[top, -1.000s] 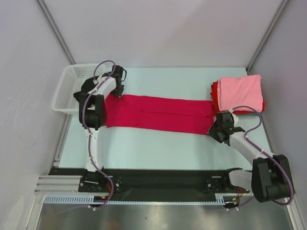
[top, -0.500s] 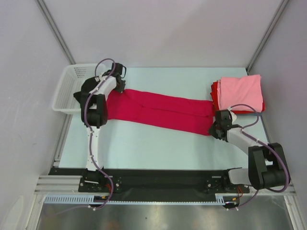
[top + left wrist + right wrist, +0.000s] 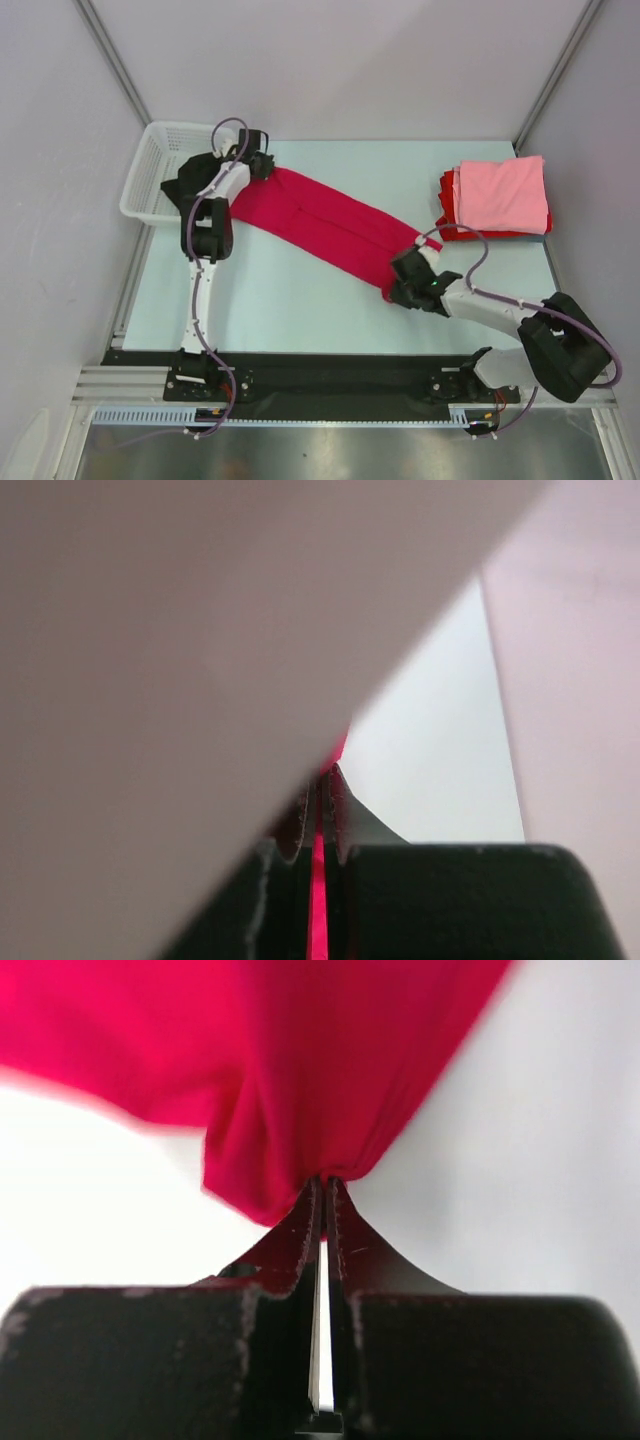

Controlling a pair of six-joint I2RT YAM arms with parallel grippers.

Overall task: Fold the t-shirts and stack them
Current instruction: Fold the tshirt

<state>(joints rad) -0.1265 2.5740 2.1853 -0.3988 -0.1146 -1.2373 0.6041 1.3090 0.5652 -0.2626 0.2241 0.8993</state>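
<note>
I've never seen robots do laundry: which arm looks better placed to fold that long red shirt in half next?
Probably right. The right pincer grips the red shirt at its near end, mid-table, free to carry it across; the left pincer holds the far end, stretched out beside the basket.

Bright, even overhead light fills the top view, shadows faint; glare on the steel surface at 6 o'clock; a blurred pale surface smothers the left wrist view from 9 to 12 o'clock; right wrist view overexposed, table blown white, crimson t-shirt smeared.
</note>
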